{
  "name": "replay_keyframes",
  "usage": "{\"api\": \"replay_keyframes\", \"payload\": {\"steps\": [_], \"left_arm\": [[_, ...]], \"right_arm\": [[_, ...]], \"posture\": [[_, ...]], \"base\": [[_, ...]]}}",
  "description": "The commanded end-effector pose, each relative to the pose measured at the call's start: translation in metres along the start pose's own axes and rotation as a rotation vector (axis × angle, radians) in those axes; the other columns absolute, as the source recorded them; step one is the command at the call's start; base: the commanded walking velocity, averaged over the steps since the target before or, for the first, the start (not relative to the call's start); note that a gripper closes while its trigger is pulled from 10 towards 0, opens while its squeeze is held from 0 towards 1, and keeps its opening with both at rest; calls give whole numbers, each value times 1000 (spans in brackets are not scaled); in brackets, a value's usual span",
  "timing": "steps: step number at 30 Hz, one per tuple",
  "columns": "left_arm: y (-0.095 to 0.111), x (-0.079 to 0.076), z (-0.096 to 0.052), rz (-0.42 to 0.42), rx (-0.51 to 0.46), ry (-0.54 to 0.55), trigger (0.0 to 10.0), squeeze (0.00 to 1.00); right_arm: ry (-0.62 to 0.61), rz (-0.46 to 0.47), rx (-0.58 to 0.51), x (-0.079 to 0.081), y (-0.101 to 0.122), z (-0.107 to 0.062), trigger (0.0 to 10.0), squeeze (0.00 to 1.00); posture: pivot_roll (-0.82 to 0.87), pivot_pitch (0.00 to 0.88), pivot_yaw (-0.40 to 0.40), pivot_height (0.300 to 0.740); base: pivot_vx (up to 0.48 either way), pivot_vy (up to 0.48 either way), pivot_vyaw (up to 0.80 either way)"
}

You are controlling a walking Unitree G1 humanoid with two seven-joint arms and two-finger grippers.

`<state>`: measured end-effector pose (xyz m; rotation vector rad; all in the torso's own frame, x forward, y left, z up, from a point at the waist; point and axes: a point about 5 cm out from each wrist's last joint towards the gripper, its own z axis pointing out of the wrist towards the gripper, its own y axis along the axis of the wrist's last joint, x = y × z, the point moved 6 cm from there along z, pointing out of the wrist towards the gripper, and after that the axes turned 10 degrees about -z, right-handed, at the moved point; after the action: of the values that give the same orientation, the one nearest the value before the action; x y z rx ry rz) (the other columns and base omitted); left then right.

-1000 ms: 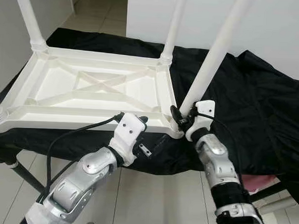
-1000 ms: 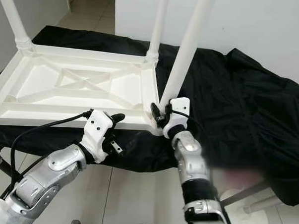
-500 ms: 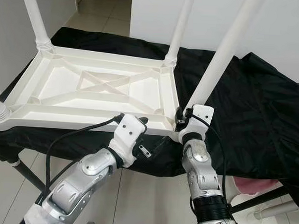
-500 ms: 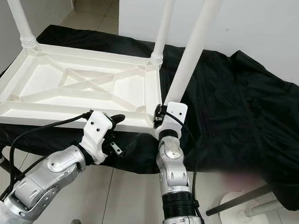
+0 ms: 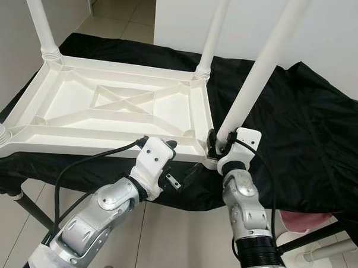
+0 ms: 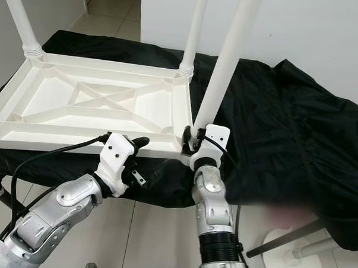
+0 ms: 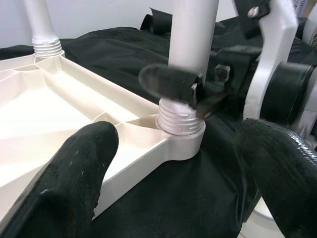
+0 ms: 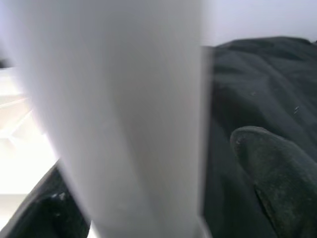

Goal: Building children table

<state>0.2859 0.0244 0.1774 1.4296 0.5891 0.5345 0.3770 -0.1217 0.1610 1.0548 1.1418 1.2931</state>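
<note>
The white plastic children's table [image 5: 113, 137] lies upside down on a black cloth, with white legs standing up from its corners. My right gripper [image 5: 217, 144] is at the near right corner, open around the base of the near right leg [image 5: 259, 72], just above the threaded collar [image 7: 181, 119]. In the right wrist view that leg [image 8: 124, 114] stands blurred between the fingers [image 8: 267, 173]. My left gripper [image 5: 176, 160] is open at the table's front rim, a little left of that corner. Its fingers [image 7: 74, 183] are spread wide with nothing between them.
The black cloth [image 5: 310, 134] drapes over the support and hangs past its front edge. A white wall stands close behind. Tiled floor lies below, with a white round stand base [image 6: 293, 249] at the lower right and a black frame leg [image 5: 30, 210] at the left.
My right wrist has turned around the base of the near right leg, and the forearm has swung in from the right to below that corner. The left arm has stayed put.
</note>
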Motion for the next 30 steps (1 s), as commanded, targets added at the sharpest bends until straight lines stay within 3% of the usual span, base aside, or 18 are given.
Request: {"api": "replay_keyframes", "payload": {"steps": [1,9,16,29,30], "left_arm": [[-4,-18,1,6,23,-142,10000,0],[-3,-17,1,12,21,-140,10000,0],[-6,-20,5,5,15,-133,10000,0],[-26,-15,9,46,56,-101,10000,0],[-29,-16,9,54,63,-102,10000,0]], "right_arm": [[36,11,-4,3,-3,-1,10000,0],[252,12,-44,17,-2,-4,10000,0],[472,-66,-75,12,-3,0,10000,0],[625,-123,-72,13,-6,8,10000,0],[629,-133,-66,11,-8,10,3020,0]], "posture": [[45,42,-89,740],[47,40,-93,740],[49,45,-96,740],[54,53,-97,740],[56,56,-98,740]], "base": [[0,0,0],[0,0,0],[0,0,0],[0,0,0],[0,0,0]]}}
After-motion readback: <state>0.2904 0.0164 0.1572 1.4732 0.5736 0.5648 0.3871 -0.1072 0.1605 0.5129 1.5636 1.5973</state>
